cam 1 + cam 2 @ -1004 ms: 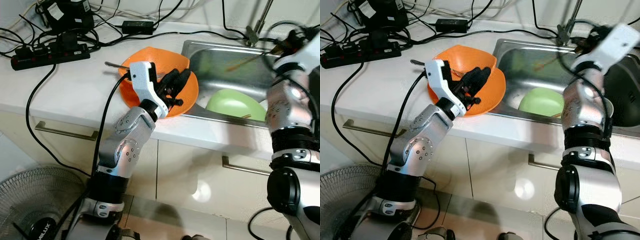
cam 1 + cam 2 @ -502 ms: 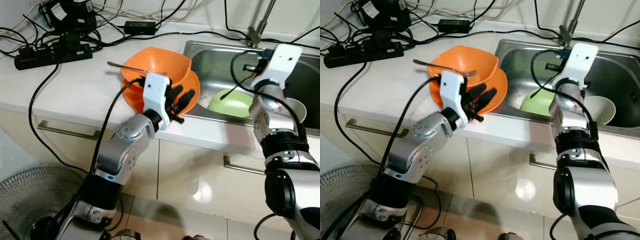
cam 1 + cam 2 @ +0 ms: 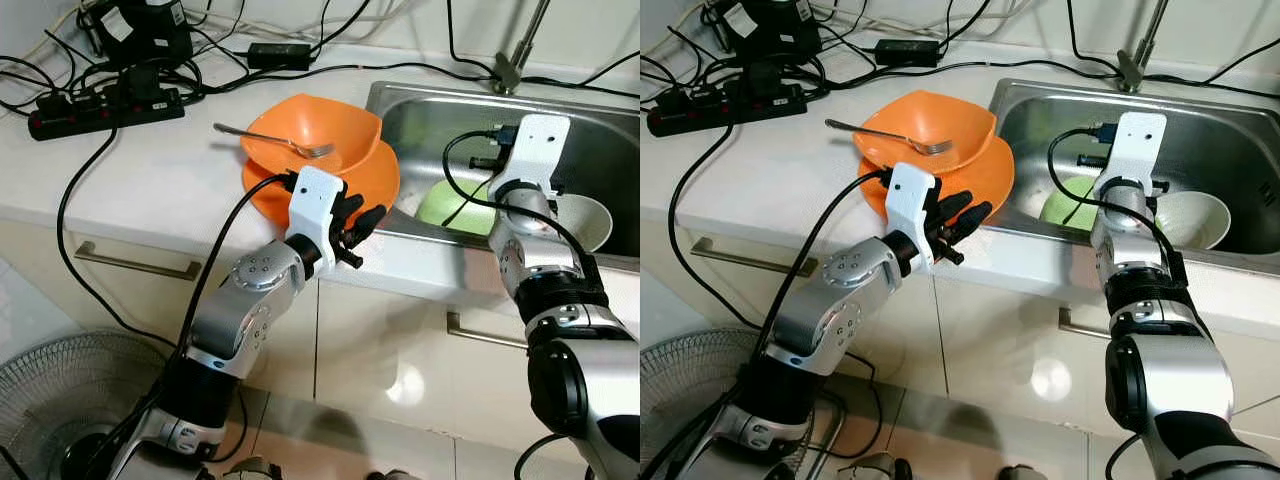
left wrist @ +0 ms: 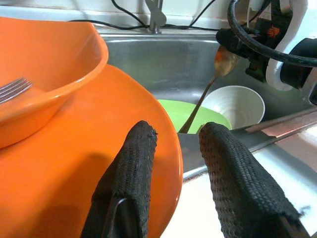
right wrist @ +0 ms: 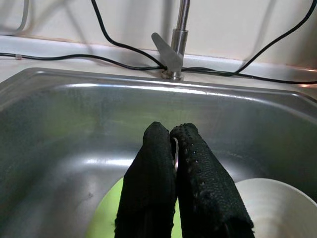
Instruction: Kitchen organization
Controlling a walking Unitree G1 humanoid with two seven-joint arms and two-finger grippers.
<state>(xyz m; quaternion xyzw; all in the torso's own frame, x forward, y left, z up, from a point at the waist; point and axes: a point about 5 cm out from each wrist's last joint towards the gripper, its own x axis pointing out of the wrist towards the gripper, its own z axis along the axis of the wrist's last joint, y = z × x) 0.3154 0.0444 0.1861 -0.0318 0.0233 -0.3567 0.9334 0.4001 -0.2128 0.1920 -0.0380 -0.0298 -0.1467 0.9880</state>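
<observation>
Upper left of the head view, cables sprawl over the counter (image 3: 150, 170); at centre the orange bowl (image 3: 315, 135) with a fork (image 3: 275, 139) across it sits on the orange plate (image 3: 375, 180), and just below its near rim the left gripper (image 3: 352, 222) hangs, fingers spread apart, holding nothing. To the right, in the sink (image 3: 440, 115), the right gripper (image 5: 171, 148) has its fingers pinched on a spoon (image 4: 210, 87) slanting down onto the green plate (image 3: 450, 205), with the white bowl (image 3: 590, 222) just beside it.
</observation>
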